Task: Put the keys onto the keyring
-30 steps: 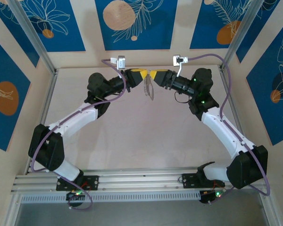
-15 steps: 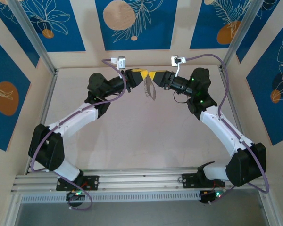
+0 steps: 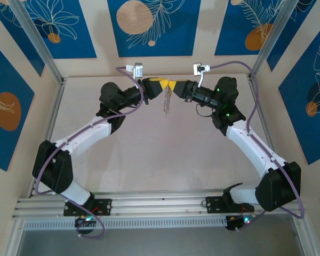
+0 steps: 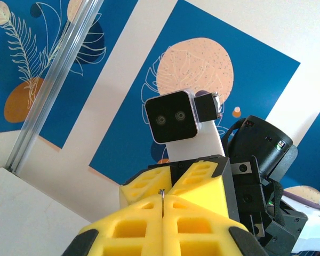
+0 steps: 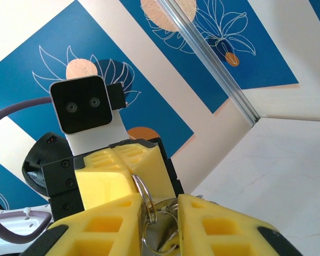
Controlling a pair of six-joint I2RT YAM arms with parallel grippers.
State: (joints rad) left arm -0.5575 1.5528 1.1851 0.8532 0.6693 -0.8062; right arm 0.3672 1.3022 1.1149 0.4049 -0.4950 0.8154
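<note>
At the far middle of the table, held in the air, my two grippers meet tip to tip. My left gripper (image 3: 162,84) (image 4: 161,207) is shut, pinching the thin wire of the keyring (image 4: 161,197) (image 5: 142,188) between its yellow pads. The ring runs from there into my right gripper (image 3: 175,85) (image 5: 159,202). Its jaws stand narrow around silver rings and the keys (image 5: 163,228), a flat grey piece with a tan-yellow bit below. Both pads are still closing on the metal. A pale chain-like strip (image 3: 167,104) hangs below the fingertips.
The back wall with blue panels stands just behind the grippers. Aluminium frame posts (image 3: 36,42) (image 3: 266,42) rise at the far corners. The pale table (image 3: 160,154) stretches between the arms and the near rail (image 3: 160,205).
My right gripper has moved only slightly left, and its jaws have narrowed around the metal. The hanging strip has swung a little. The left gripper has stayed shut.
</note>
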